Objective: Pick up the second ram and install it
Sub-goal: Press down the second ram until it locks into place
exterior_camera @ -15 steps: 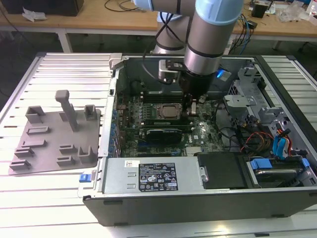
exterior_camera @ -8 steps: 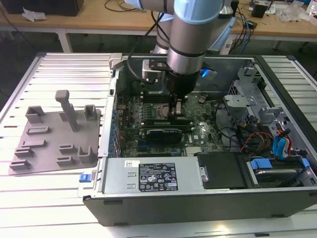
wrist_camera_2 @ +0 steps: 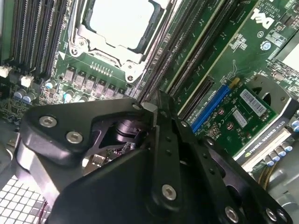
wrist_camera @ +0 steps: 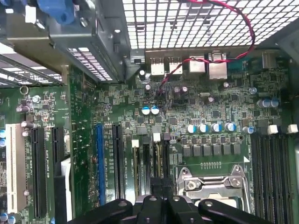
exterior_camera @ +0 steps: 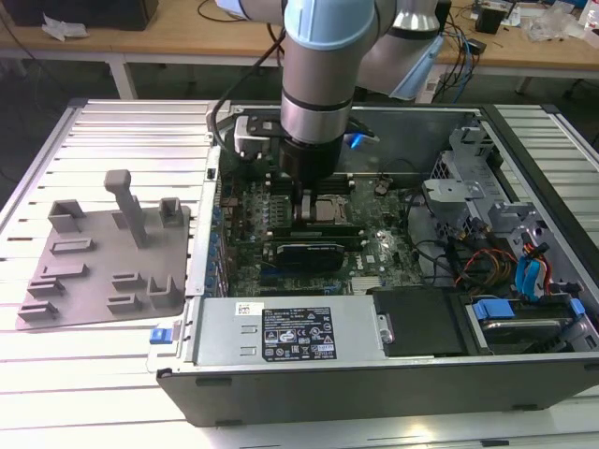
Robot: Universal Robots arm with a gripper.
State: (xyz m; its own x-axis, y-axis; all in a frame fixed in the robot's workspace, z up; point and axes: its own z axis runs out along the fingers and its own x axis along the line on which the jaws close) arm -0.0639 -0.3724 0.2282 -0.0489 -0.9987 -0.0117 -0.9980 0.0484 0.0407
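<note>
Open computer case (exterior_camera: 393,374) on slatted table (exterior_camera: 112,365); grey fixture tray (exterior_camera: 103,271) lies beside it (exterior view's left). Arm reaches down over motherboard (wrist_camera: 196,112). Gripper (wrist_camera_2: 156,109) low beside CPU socket (wrist_camera_2: 119,21), fingers together on nothing, above memory slots (wrist_camera: 152,163).

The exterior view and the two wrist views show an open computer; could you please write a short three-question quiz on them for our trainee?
1. True or false: the gripper is down inside the computer case, over the motherboard.
2. The gray fixture plate lies: A) inside the case; B) outside it, on the exterior view's left; C) on the motherboard.
3. In the first wrist view, which part sits between the two banks of black memory slots?

Key: 1 true; 2 B; 3 the CPU socket.
</note>
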